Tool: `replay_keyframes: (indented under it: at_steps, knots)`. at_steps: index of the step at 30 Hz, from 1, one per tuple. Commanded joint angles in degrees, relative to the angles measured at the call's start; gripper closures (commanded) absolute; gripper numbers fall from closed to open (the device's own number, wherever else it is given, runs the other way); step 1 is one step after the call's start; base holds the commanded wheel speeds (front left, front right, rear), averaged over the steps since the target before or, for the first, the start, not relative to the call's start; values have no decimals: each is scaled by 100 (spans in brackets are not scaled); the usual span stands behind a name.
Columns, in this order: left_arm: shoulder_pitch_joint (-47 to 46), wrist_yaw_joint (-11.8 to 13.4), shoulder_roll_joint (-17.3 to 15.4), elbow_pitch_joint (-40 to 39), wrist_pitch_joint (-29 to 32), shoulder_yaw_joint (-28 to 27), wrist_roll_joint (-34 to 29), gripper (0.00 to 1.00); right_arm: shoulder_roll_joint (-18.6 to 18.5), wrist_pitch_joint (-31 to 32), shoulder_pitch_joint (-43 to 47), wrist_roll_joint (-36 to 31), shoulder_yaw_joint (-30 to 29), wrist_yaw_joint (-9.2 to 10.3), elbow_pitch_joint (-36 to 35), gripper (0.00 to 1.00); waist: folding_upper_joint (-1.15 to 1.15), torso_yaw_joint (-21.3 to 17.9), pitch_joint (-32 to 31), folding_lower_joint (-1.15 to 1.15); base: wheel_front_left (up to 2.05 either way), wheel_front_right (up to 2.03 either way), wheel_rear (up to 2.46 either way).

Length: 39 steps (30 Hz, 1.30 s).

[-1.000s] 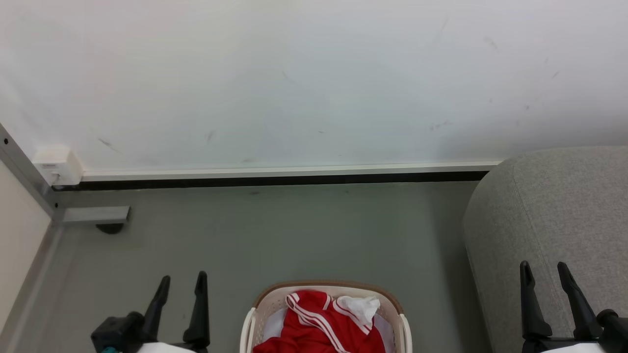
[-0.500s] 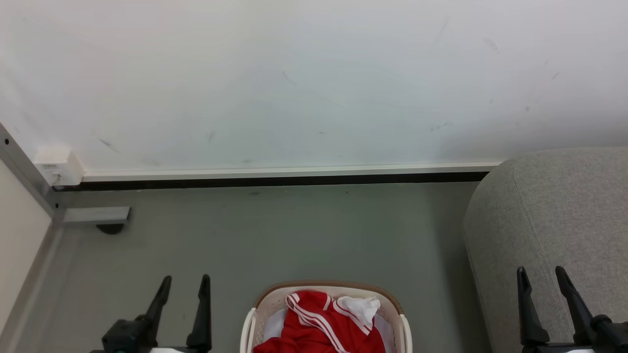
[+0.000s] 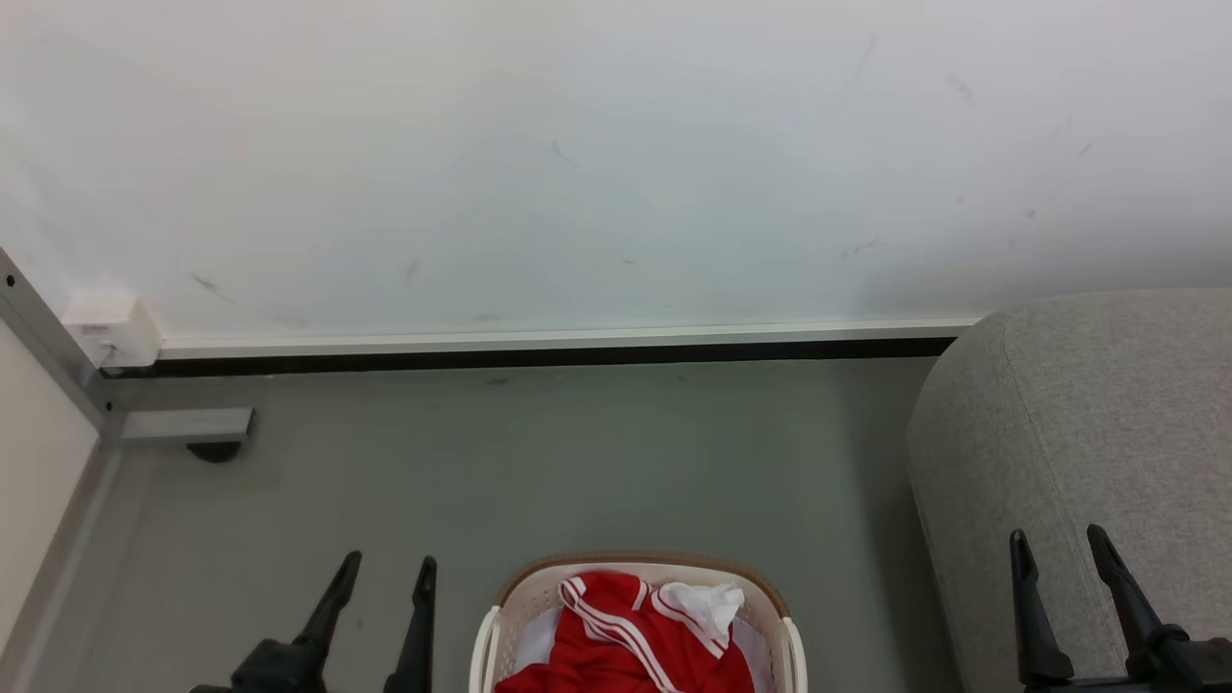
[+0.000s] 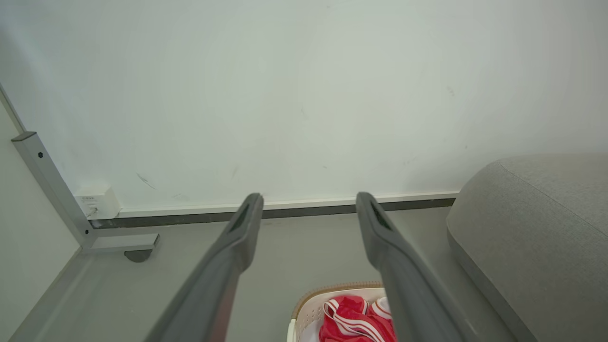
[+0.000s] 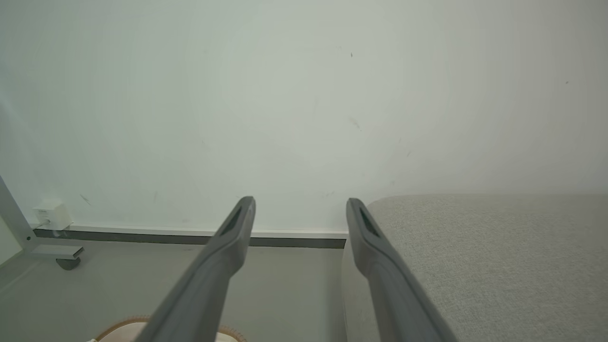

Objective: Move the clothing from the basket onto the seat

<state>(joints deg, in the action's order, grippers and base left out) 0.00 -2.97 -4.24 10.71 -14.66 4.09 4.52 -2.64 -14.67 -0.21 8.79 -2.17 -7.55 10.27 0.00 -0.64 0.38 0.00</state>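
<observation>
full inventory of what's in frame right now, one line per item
clothing: one heap, red with white stripes, in the basket
basket: 1, cream with brown rim, on the floor, bottom centre
seat: 1, grey, right of the basket
white box: 1, white, low on the wall, far left
metal frame: 1, grey, left edge
wall: 1, white, scuffed, behind
floor: 1, grey-green
left gripper: 1, dark, open, left of the basket
right gripper: 1, dark, open, before the seat
</observation>
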Motion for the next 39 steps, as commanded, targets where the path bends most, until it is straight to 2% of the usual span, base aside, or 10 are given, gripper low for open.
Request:
replay_keyframes:
  at_steps: [1,21,33,39]
  knots:
    - [60,-2,2,11,-26,-16,-114,0,-42,-25,51,-136,-2,12,6,0,0,-3,-1,0,0,0,0]
    - [78,-131,83,97,-52,-164,-176,0,-38,-48,-4,-161,85,12,32,0,0,-106,26,0,0,0,0]
    - [-148,-263,12,222,-52,-82,-271,0,-38,-47,-238,-20,251,12,-212,0,0,-696,291,0,0,0,0]
    - [-497,-399,-219,1085,-51,241,-263,0,-38,-46,-396,51,378,13,-316,0,0,-1168,501,0,0,0,0]
